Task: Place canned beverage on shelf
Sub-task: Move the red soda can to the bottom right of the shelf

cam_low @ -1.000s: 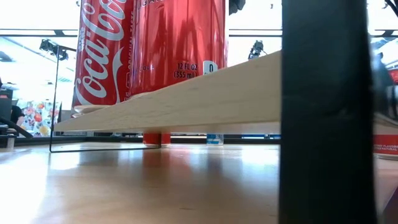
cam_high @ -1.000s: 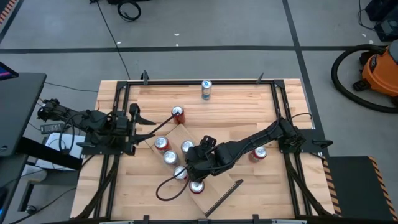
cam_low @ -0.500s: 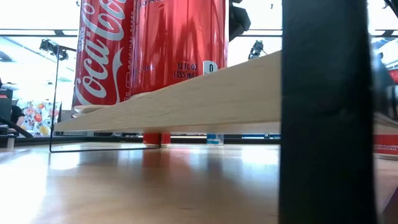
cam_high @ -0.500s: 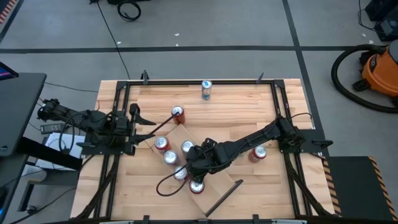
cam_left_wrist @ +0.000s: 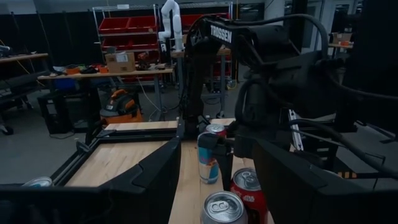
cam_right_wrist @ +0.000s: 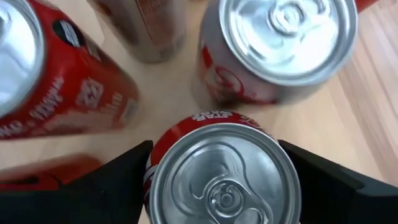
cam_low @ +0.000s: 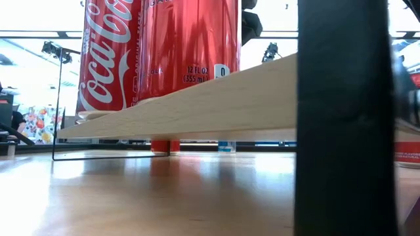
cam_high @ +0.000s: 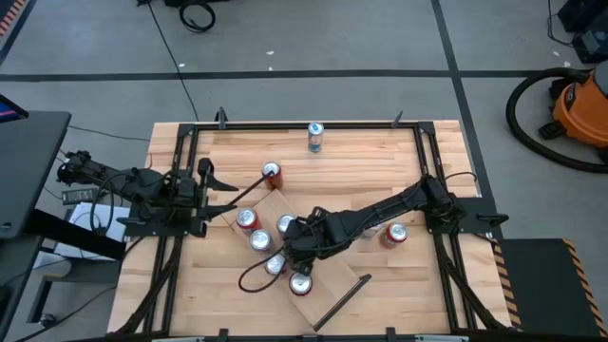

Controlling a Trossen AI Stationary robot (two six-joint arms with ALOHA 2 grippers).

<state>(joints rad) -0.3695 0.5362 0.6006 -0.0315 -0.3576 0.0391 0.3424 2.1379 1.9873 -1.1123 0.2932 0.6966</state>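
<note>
— Where's the shelf (cam_high: 271, 204)?

— It lies slantwise on the middle of the table (cam_high: 361, 161), with a black rod at each short end.

— And the right fingers (cam_right_wrist: 118, 180)?

— Down over the shelf's middle, closed on the two sides of an upright red can (cam_right_wrist: 222, 182). It stands on the plank, with other cans (cam_right_wrist: 283, 43) close around it.

— And the left fingers (cam_left_wrist: 149, 183)?

— They're by the table's left edge, apart and holding nothing, pointing toward the shelf.

— Anything off the shelf?

— One red can (cam_high: 393, 234) stands toward the right edge, another (cam_high: 272, 173) just off the shelf's far end, and a blue one (cam_high: 314, 136) at the far edge.
</note>
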